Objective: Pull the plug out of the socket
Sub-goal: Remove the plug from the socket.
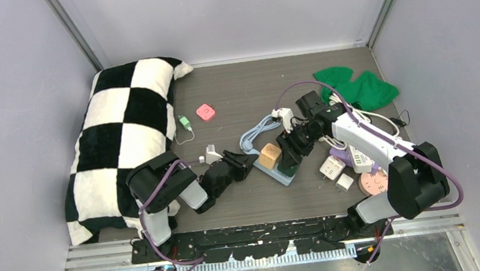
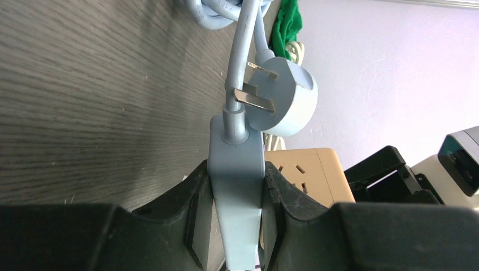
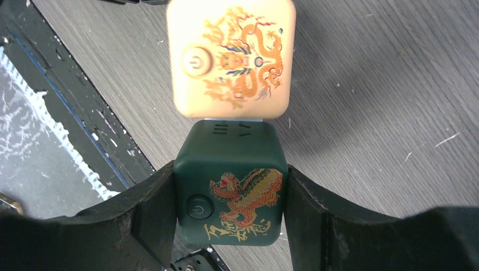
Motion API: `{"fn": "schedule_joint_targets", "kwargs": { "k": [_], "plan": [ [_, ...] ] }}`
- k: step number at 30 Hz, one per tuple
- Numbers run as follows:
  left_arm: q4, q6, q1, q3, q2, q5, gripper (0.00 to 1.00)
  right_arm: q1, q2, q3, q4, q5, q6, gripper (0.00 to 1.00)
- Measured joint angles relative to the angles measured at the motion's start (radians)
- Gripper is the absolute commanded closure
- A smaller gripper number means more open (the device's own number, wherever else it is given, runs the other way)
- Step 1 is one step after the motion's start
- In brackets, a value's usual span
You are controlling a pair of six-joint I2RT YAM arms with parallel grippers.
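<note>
1. Two arms meet near the middle of the table [image 1: 239,88] (the checkered pillow [image 1: 123,134] at the left plays no part). My reading of the step: both holds are set and the pull itself is not yet made.
2. Pale-blue power strip [image 2: 234,141] is held up off the table between the arms. The left gripper [image 2: 236,169] is closed narrowly on its cable end, with pads pressed against its top and bottom faces. It looks like the anchor.
3. Dark green cube plug [image 3: 226,152] sits on the strip. The right gripper [image 3: 229,175] stands about half spread, with its jaws tight on two opposite faces of the cube. The pins are hidden, so I cannot tell how deep they sit.
4. Beige cube [image 3: 231,56] sits just beside the green one, on the side towards the left gripper. Nothing grips it.
5. Round plug [image 2: 285,101] of the strip's own cable lies loose just past the left jaws, prongs bare.
6. Next move, as I judge it: the right arm draws the green cube straight off along its pins while the left holds the strip still. Any tilt could bind the pins or knock the beige cube.
</note>
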Motion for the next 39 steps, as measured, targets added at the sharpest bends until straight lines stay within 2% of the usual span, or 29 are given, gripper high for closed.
{"fn": "schedule_joint_targets", "kwargs": {
  "k": [4,11,19,26,29,34,37,38,39],
  "plan": [
    [-0.049,-0.005,0.004,0.001,0.008,-0.003,1.00,-0.008,-0.001,-0.003,0.009,-0.036,0.034,0.99],
    [-0.074,-0.004,0.008,0.018,0.009,-0.003,1.00,0.120,-0.002,-0.004,0.005,-0.043,0.042,0.99],
    [-0.077,0.001,0.008,0.018,0.007,-0.003,0.99,0.051,0.022,0.042,-0.031,-0.102,-0.008,0.99],
    [-0.198,0.049,0.008,0.034,-0.078,-0.003,0.77,-0.036,0.003,0.042,-0.061,-0.178,-0.044,0.99],
    [-0.294,0.101,0.008,0.050,-0.146,-0.007,0.62,-0.068,-0.010,0.042,-0.062,-0.196,-0.049,0.99],
    [-0.514,0.225,0.008,0.080,-0.266,-0.039,0.48,-0.104,-0.027,0.042,-0.062,-0.214,-0.053,0.99],
    [-0.663,0.298,0.008,0.088,-0.333,-0.066,0.46,-0.118,-0.032,0.042,-0.062,-0.223,-0.056,0.99],
    [-0.704,0.321,0.008,0.095,-0.352,-0.074,0.40,-0.122,-0.034,0.042,-0.062,-0.227,-0.057,0.99],
    [-0.742,0.341,0.008,0.102,-0.371,-0.080,0.38,-0.125,-0.034,0.042,-0.062,-0.230,-0.058,0.99]
  ]
}}
